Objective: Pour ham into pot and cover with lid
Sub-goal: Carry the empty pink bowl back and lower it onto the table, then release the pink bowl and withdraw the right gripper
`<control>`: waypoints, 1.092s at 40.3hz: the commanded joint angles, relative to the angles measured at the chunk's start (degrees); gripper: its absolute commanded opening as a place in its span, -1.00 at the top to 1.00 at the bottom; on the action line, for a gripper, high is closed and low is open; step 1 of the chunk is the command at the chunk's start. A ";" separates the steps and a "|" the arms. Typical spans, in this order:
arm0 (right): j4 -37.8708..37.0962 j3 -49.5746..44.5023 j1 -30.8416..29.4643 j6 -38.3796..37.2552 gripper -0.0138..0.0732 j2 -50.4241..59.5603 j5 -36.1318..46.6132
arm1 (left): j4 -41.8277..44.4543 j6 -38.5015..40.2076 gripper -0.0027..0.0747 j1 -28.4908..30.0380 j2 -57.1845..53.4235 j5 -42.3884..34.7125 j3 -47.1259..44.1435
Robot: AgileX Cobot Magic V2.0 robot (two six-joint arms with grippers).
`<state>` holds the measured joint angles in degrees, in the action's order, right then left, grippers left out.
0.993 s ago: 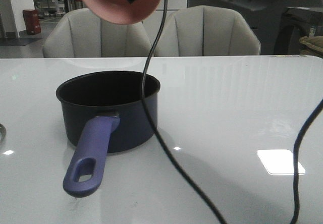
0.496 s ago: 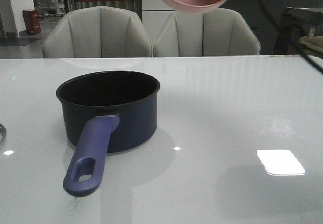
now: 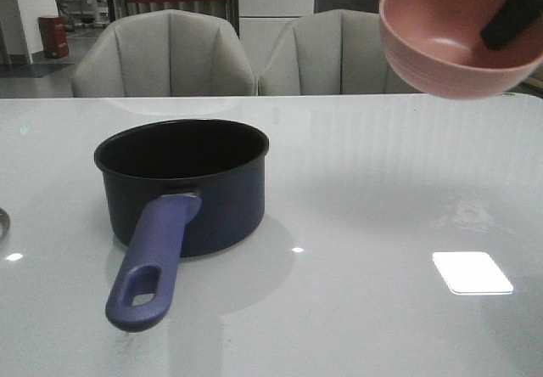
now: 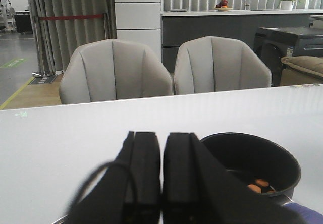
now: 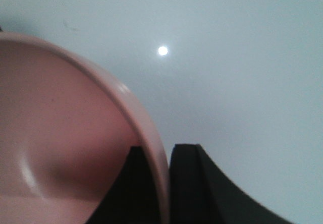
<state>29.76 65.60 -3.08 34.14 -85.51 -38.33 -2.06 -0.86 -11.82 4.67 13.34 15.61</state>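
The dark navy pot [image 3: 182, 186] stands on the white table, its purple-blue handle [image 3: 151, 262] pointing toward me. A few orange-pink ham slices [image 4: 260, 185] lie on its black bottom. My right gripper [image 5: 162, 151] is shut on the rim of a pink bowl [image 3: 454, 42], held in the air right of the pot with its mouth up and tipped toward the camera. The bowl's inside shows no ham. One black finger [image 3: 512, 16] shows inside the bowl. My left gripper [image 4: 161, 176] is shut on nothing, low and beside the pot [image 4: 252, 158]. The lid is out of view, unless a thin grey sliver [image 3: 2, 222] at the left border is its edge.
Two grey chairs [image 3: 165, 54] stand behind the table's far edge. A bright light patch [image 3: 472, 272] reflects on the glossy table [image 3: 382, 190] at the right.
The pink bowl has swung from above the pot to the upper right and turned from tipped over to nearly upright. The arm and its cable have left the middle of the view.
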 commanded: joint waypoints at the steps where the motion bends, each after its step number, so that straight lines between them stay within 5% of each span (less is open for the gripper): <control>1: -9.13 2.18 -0.43 -9.65 0.37 1.68 -0.11 | -0.12 0.11 0.64 -0.28 0.59 -4.56 1.50; 7: -14.69 2.18 -0.43 -16.61 0.37 -2.44 -4.54 | -0.12 0.11 0.64 -0.28 0.59 -4.56 1.50; 22: -14.63 2.18 -0.43 -17.21 0.34 -15.61 -10.43 | -0.12 0.11 0.64 -0.28 0.59 -4.56 1.50; 33: -15.44 2.98 -0.38 -17.21 -0.48 -16.92 -10.43 | -0.12 0.11 0.64 -0.28 0.59 -4.46 1.50; 44: -19.24 3.30 -0.38 -17.21 -0.55 -7.21 -6.77 | -0.12 0.11 0.64 -0.28 0.59 -4.46 1.50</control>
<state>11.77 67.40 -3.21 16.88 -99.49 -47.77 -2.06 -0.86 -11.82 4.67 13.34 15.61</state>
